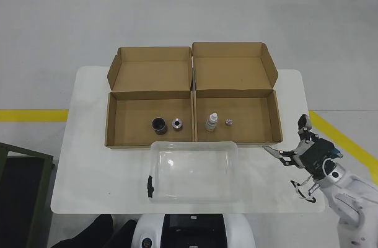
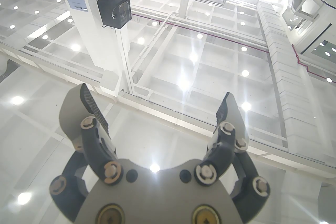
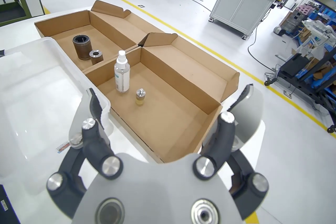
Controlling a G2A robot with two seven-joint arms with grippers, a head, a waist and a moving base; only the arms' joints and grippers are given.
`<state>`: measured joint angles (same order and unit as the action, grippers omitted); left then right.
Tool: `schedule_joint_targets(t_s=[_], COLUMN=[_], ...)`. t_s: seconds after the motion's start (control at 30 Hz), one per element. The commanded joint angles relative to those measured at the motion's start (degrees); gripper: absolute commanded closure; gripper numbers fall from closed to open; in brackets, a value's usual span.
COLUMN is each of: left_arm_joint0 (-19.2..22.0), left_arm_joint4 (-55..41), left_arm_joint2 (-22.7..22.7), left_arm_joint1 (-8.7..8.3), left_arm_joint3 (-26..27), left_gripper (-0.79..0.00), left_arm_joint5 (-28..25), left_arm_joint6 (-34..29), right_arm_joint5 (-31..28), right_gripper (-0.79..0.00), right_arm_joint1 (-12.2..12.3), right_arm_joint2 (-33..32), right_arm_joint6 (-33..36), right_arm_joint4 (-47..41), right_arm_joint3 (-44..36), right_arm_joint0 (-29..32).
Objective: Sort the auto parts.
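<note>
1. Auto parts are sitting in 2 cardboard boxes on the white table (image 1: pixel 83 173), with 2 parts in each box.
2. The left box (image 1: pixel 130 124) and the right box (image 1: pixel 257 118) are lying side by side with their walls touching. Their lids are folding back, away from the robot.
3. A clear tub (image 1: pixel 195 177) is sitting just beside the boxes, on the robot's side of them.
4. The right gripper (image 3: pixel 170 95) is hanging wide open, holding nothing, near the right box's corner closest to the robot.
5. The left gripper (image 2: pixel 155 92) is spreading its jaws wide, holding nothing, and pointing up at the ceiling.
6. A spray bottle (image 1: pixel 211 121) is standing upright in the right box, near the wall next to the left box.
7. A dark round sleeve (image 1: pixel 159 125) is standing upright in the left box.
8. A smaller metal ring (image 1: pixel 178 123) is sitting just beside the sleeve.
9. A tiny knob (image 1: pixel 228 122) is standing just beside the bottle.
10. From the right gripper, all 4 parts are lying to its left and farther from the robot, and the knob is sitting closest. I am guessing the right arm is the nearer one for any next grab. It would be coming down from above, since each part is standing with its long side up.
</note>
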<state>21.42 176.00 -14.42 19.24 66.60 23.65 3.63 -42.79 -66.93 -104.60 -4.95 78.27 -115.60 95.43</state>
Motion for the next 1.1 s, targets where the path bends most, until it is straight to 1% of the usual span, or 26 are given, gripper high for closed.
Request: schedule_joint_targets(t_s=[0.0, 0.07, 1.07], left_arm_joint0=[0.00, 0.00, 0.00], left_arm_joint4=[0.00, 0.00, 0.00], left_arm_joint2=[0.00, 0.00, 0.00], left_arm_joint1=[0.00, 0.00, 0.00], left_arm_joint3=[0.00, 0.00, 0.00], left_gripper=[-0.785, -0.785, -0.785], left_arm_joint5=[0.00, 0.00, 0.00], left_arm_joint6=[0.00, 0.00, 0.00], right_arm_joint5=[0.18, 0.02, 0.02], right_gripper=[-0.785, -0.785, -0.785], right_arm_joint1=[0.08, 0.09, 0.09], right_arm_joint2=[-0.22, 0.01, 0.01], right_arm_joint6=[-0.33, -1.01, -1.01], right_arm_joint4=[-0.18, -1.64, -1.64], right_arm_joint3=[0.14, 0.58, 0.58], right_arm_joint0=[0.32, 0.46, 0.46])
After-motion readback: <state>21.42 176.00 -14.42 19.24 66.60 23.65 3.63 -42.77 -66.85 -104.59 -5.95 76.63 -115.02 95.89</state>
